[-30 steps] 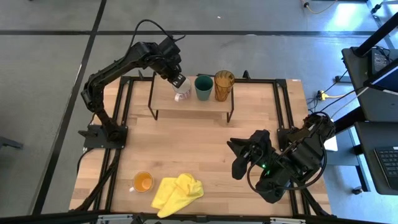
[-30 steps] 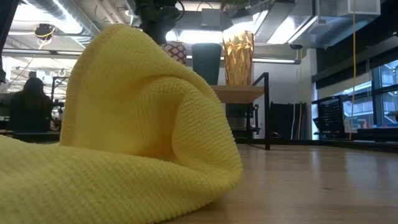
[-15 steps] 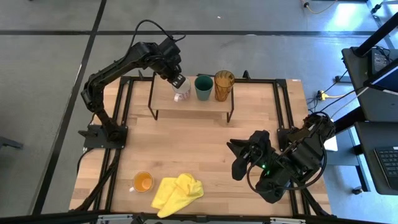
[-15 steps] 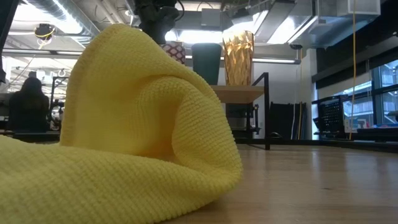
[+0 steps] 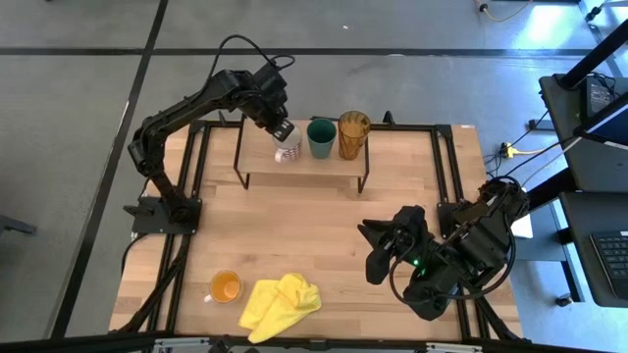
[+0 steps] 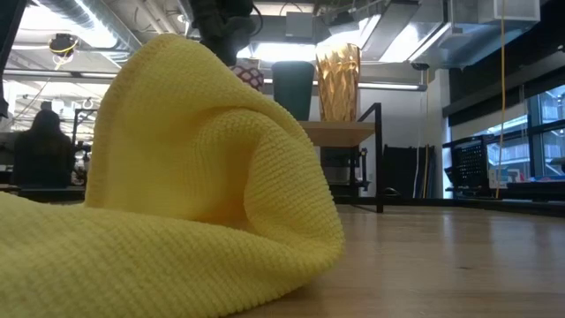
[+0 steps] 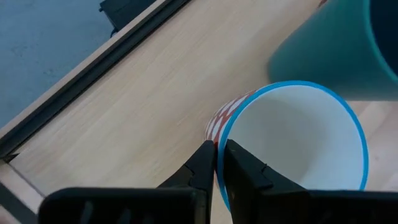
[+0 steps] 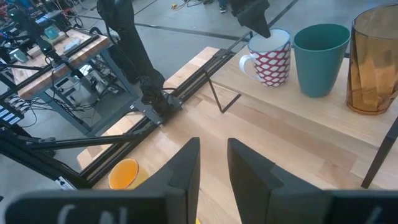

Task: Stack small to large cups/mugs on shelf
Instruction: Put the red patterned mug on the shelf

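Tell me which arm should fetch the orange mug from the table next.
Left, probably, though it is a close call. The orange mug sits near the table's front-left corner, on the left arm's side. But the left gripper is pinching the white mug's rim on the shelf, while the right gripper waits open and unoccupied.

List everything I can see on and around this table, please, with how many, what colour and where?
Patterned mug: one, white with red pattern, blue rim, left end of shelf.
Green cup: one, dark green, middle of shelf.
Tumbler: one, amber, right of the green cup.
Orange mug: one, on the table's near left.
Yellow cloth: one, beside the orange mug.
Shelf: one, light wood on black legs, far side of table.
Person: one, seated in the background.
Left end effector: pinching the patterned mug's rim.
Right end effector: open, high over the table's right.
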Controlling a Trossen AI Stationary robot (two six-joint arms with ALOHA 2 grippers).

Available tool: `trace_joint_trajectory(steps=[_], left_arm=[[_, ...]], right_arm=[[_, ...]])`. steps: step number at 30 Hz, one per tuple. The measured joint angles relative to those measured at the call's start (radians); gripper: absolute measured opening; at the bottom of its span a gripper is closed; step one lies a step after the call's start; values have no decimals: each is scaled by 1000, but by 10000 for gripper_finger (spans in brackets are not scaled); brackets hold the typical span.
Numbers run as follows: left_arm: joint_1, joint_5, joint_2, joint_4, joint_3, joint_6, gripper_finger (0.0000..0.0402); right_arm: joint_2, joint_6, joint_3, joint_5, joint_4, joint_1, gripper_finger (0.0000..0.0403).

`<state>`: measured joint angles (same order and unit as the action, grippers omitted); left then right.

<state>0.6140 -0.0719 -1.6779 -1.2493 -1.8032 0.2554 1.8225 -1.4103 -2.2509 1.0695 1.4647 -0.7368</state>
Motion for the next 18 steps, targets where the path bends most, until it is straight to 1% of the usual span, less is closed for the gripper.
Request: trace_joint_trajectory(steps=[5,18], left_arm=[[0,-17,0,12,1,3,25],[0,-13,0,29,1,-4,30]], right_arm=[[0,0,0,0,1,0,83],[0,0,0,0,4,0,83]])
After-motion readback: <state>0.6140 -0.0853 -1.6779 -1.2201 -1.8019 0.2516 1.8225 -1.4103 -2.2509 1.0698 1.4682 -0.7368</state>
